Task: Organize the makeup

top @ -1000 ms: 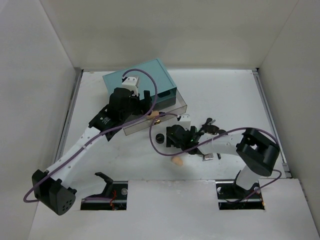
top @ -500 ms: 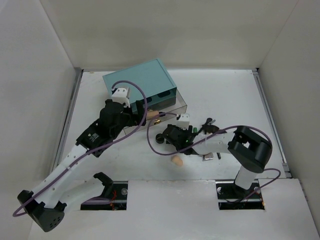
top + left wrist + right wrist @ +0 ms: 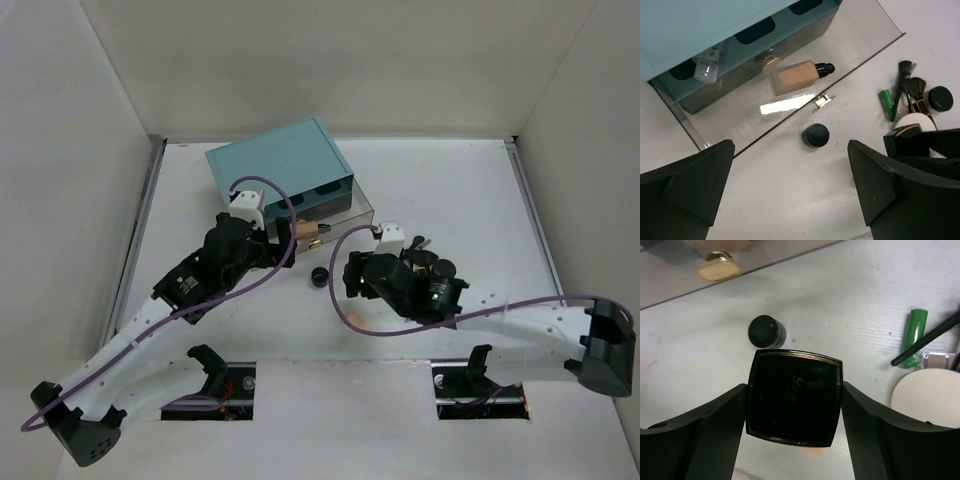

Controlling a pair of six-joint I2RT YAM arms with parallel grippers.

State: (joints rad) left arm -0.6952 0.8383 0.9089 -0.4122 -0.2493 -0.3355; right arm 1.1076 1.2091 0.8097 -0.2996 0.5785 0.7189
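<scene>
The right fingers (image 3: 715, 430) are clamped on the black square compact (image 3: 794, 397), pressing its two opposite side edges so that its lid faces the wrist camera. It appears to be held clear of the surface (image 3: 700, 340), with a sliver of the peach sponge (image 3: 812, 451) showing under its near edge. The coming move turns on where the open drawer (image 3: 855, 35) lies from this grip: ahead and to the left, past the small black round pot (image 3: 766, 331), which stands just outside the drawer's clear front wall by the gold handle (image 3: 719, 267). Being square, the compact has no long axis to line up, so carrying it forward over the pot and over the front wall looks like all that is needed. The drawer is pulled out of the teal box (image 3: 280, 160) and already holds a tan foundation bottle (image 3: 795, 78) and a clear bottle (image 3: 705, 70). The left fingers (image 3: 695, 180) are spread wide and empty, hanging near the drawer front with the round pot between them in their camera. That arm is nearer the drawer, and probably better placed for the pot. The cream puff (image 3: 927, 390), green tube (image 3: 914, 335) and brushes (image 3: 902, 85) lie loose to the right.
</scene>
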